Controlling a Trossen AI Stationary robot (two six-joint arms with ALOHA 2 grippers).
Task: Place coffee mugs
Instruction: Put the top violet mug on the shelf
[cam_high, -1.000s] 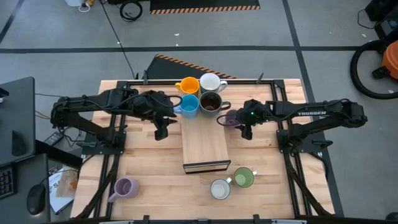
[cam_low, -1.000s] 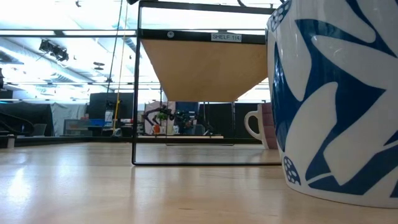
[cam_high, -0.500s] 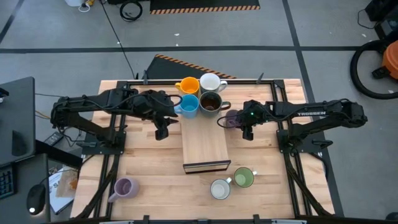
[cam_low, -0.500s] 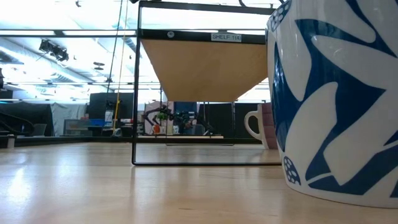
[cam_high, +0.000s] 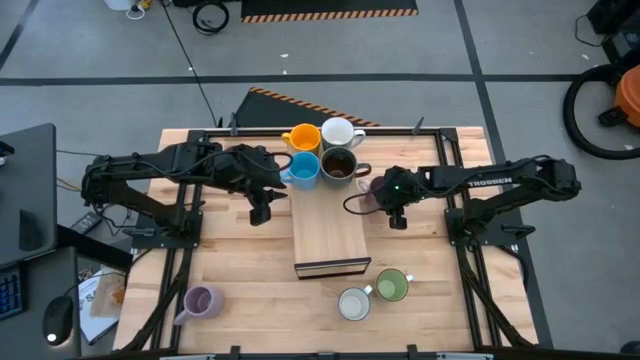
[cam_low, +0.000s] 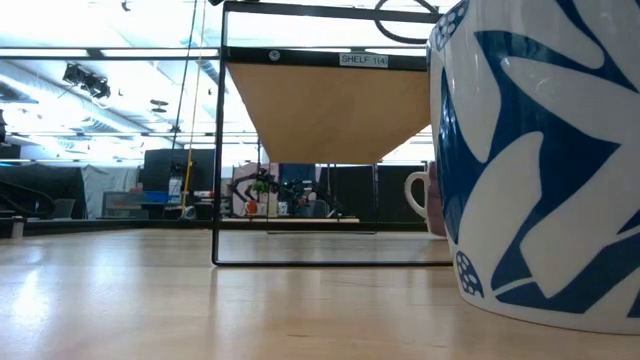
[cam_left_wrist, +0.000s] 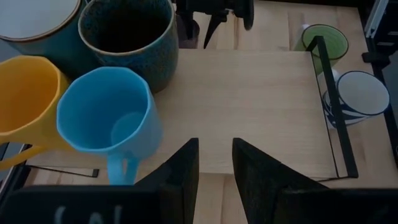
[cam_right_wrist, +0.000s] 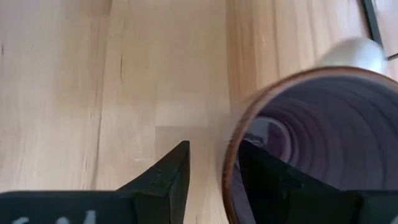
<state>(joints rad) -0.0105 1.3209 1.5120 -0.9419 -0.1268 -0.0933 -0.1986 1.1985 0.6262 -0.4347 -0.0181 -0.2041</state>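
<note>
With the right gripper pinching the rim of the lavender ceramic mug at the pale wooden board's 2 o'clock, lift vertically before traversing boardward.

On the table, a wooden board lies at the centre. Four mugs cluster on its far end — two behind, two in front. Just right of the board sits another mug, with the right gripper at its rim. The left gripper is just left of the board. Two mugs stand near the board's near right corner — one more mug at the near left.
</note>
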